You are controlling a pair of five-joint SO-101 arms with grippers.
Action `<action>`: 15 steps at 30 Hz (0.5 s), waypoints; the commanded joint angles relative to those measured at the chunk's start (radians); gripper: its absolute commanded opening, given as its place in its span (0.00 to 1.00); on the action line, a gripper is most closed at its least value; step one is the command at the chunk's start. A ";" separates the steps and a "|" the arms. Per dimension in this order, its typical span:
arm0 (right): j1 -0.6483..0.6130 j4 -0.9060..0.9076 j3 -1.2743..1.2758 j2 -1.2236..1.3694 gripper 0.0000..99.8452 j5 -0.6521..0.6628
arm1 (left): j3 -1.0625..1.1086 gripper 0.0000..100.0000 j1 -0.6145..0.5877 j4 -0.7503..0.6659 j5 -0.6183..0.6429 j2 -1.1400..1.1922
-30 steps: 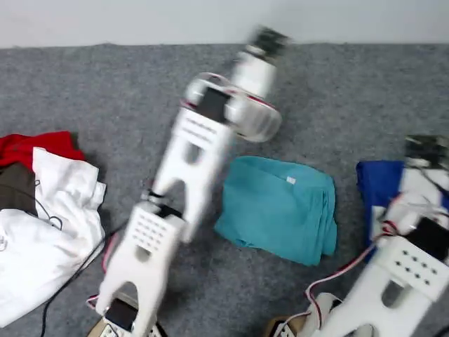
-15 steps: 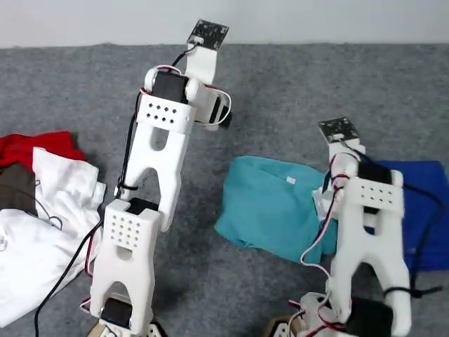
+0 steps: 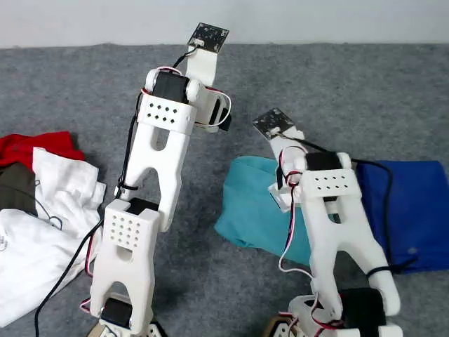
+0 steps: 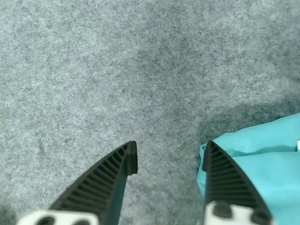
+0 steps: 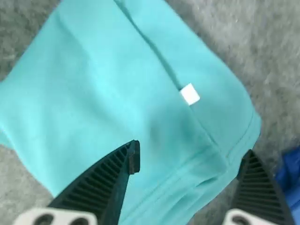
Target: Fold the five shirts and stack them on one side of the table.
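Note:
A folded teal shirt lies mid-table, with a folded blue shirt to its right. My right gripper hangs open just above the teal shirt, near its small white tag. My left gripper is open over bare grey carpet, one fingertip close to a corner of the teal shirt. In the high view the left arm stands left of the teal shirt and the right arm covers its right part. A loose pile of white, red and dark shirts lies at the left edge.
Grey carpet covers the table, bare along the back and between the pile and the teal shirt. A black cable runs across the white shirt. A white wall bounds the far side.
The right arm swung left from over the blue shirt to over the teal shirt, uncovering the blue one. The left arm drew back from a blurred sweep and has held still for the last half second.

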 commanded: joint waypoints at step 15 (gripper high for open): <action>0.116 -0.208 -0.028 0.151 0.16 0.015 | 0.094 0.23 -0.012 0.023 -0.018 -0.078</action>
